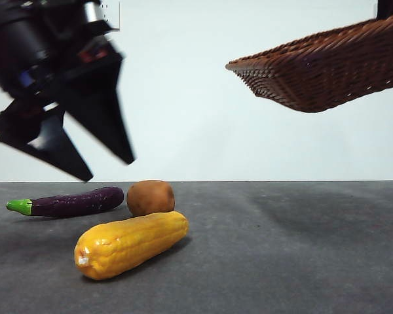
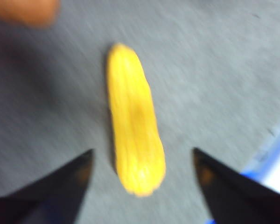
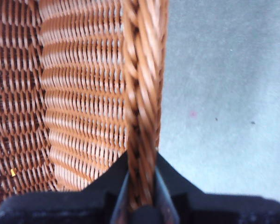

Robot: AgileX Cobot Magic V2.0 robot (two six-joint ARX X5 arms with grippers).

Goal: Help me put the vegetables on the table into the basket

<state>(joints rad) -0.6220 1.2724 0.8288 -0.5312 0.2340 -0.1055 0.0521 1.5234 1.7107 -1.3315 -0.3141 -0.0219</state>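
Observation:
A yellow corn cob (image 1: 131, 243) lies on the dark grey table (image 1: 281, 248), nearest the front. Behind it sit a round brown potato (image 1: 150, 197) and a purple eggplant (image 1: 72, 202) with a green stem. My left gripper (image 1: 111, 170) hangs open above and left of them; in the left wrist view the corn (image 2: 133, 119) lies between and beyond its spread jaws, and the potato (image 2: 25, 10) shows at a corner. The brown wicker basket (image 1: 327, 65) is held tilted in the air at the upper right. My right gripper (image 3: 142, 186) is shut on the basket's braided rim (image 3: 142, 93).
A plain white wall stands behind the table. A blue and white strip (image 2: 270, 158) shows at the table's edge in the left wrist view.

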